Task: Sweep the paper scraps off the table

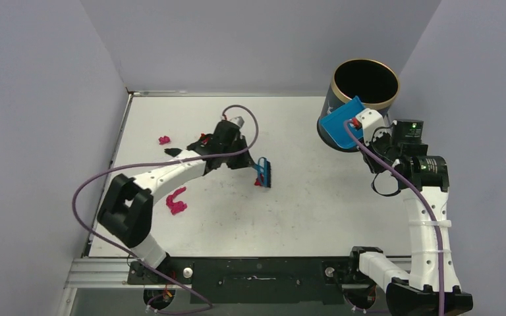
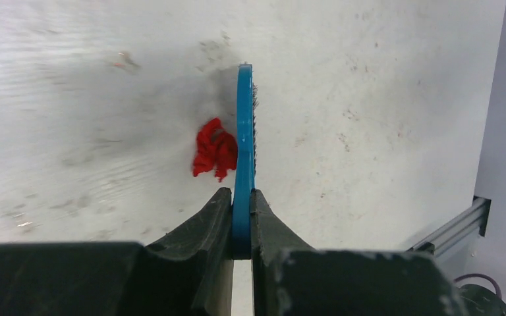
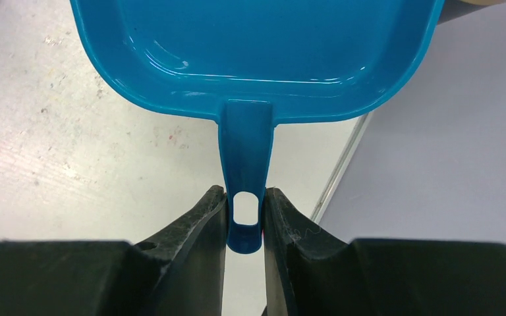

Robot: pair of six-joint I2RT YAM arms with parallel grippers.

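My left gripper [image 1: 252,164] is shut on the handle of the small blue hand brush [image 1: 264,172], near the middle of the table [image 1: 303,217]. In the left wrist view the gripper [image 2: 242,205] holds the brush [image 2: 244,125] on edge, with a red paper scrap [image 2: 215,150] touching its left side; this scrap also shows in the top view [image 1: 257,182]. My right gripper [image 1: 359,124] is shut on the handle of the blue dustpan [image 1: 338,125], held up beside the bin; in the right wrist view the dustpan [image 3: 257,46] looks empty. Magenta scraps [image 1: 176,201] [image 1: 164,139] lie at the left.
The dark bin with a gold rim [image 1: 365,82] stands at the table's far right corner. A black scrap [image 1: 171,152] and a small red bit [image 1: 204,139] lie beside my left forearm. The table's right metal rim [image 3: 342,158] runs under the dustpan.
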